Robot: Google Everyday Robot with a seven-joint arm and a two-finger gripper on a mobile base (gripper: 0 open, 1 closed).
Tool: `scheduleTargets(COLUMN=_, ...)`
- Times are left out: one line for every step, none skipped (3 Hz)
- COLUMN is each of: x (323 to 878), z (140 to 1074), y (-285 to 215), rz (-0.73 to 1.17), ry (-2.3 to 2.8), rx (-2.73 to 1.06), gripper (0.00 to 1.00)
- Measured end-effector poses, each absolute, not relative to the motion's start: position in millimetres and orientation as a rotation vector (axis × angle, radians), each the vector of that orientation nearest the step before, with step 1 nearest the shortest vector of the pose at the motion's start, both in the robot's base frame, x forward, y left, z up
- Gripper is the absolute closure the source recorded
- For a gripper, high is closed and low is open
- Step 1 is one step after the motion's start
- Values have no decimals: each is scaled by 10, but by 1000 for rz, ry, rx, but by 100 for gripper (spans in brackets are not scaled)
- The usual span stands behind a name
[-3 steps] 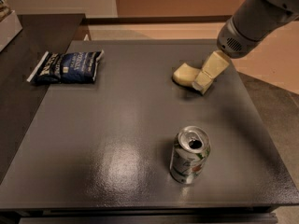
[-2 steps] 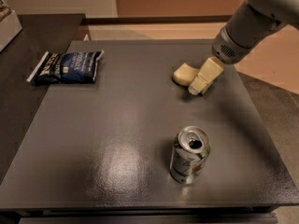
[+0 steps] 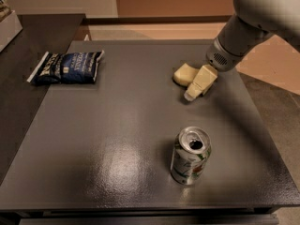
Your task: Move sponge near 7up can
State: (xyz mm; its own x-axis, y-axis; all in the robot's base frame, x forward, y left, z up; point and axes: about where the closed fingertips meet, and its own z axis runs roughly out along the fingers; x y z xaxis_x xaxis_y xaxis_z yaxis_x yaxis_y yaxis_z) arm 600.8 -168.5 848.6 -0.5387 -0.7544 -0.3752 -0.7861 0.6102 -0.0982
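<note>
Your bench [image 3: 117, 172] is a dark, glossy slab. Nothing on it would stop a sliding thing at the right edge, which is not far from where you are working.

The arm [image 3: 253, 22] comes in from the far right and slopes down to the far-right part of the bench. If you sweep it low toward the near side, it may strike the can.

The bag [image 3: 68, 67] lies flat at the far left, well apart from all this, and should give you no trouble.

The can [image 3: 190, 156] stands upright close to the near edge, right of centre, with its top opened. It looks light and easy to tip, so a nudge from the sponge or the arm could knock it over and set it rolling.

The sponge [image 3: 184, 73] sits at the far right, well apart from the can and between the open jaws. The jaws are down at the bench around it, and they are spread, not yet pinching it. If the hold is poor, the soft sponge may slip out or be left behind partway.
</note>
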Motion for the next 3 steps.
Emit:
scheduleTargets(x=6022, z=8414, y=-1676, rz=126, ry=2480, rx=-1230, gripper=16)
scheduleTargets(x=6028, z=8396, y=-1671, rz=130, ry=2486, rx=-1228, gripper=39)
scheduleTargets(x=6024, z=8412, y=-1675, rz=130, ry=2483, rx=-1227, gripper=63)
